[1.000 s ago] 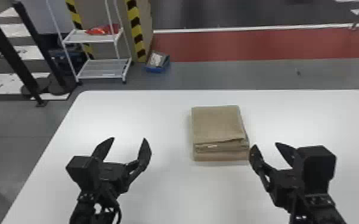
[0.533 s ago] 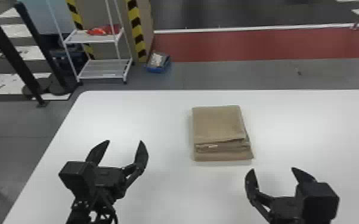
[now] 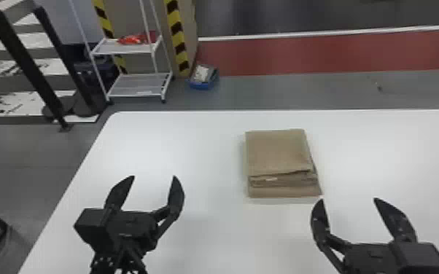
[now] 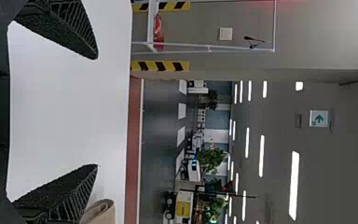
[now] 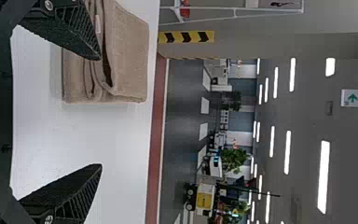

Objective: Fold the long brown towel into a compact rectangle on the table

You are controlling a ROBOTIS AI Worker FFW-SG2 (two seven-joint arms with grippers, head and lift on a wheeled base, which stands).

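L gripper [image 3: 154, 176] spread, empty; brown towel [image 3: 279, 153] to its R, farther out, in a compact stack; R gripper [image 3: 348, 199] nearer than towel, spread, empty. Fold prob. done; next, just keep both clear.

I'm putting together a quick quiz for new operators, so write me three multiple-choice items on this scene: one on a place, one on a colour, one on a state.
1. Where is the towel?
A) On the rack
B) On the floor
C) On the table

2. What colour is the floor strip beyond the table?
A) Red
B) Green
C) Yellow

3. How are the left gripper and right gripper?
A) Both shut
B) Both open
C) Only one open

Key:
1. C: its folded stack lies on the white top.
2. A: a red band crosses the grey floor.
3. B: each pair of fingers stands wide apart.
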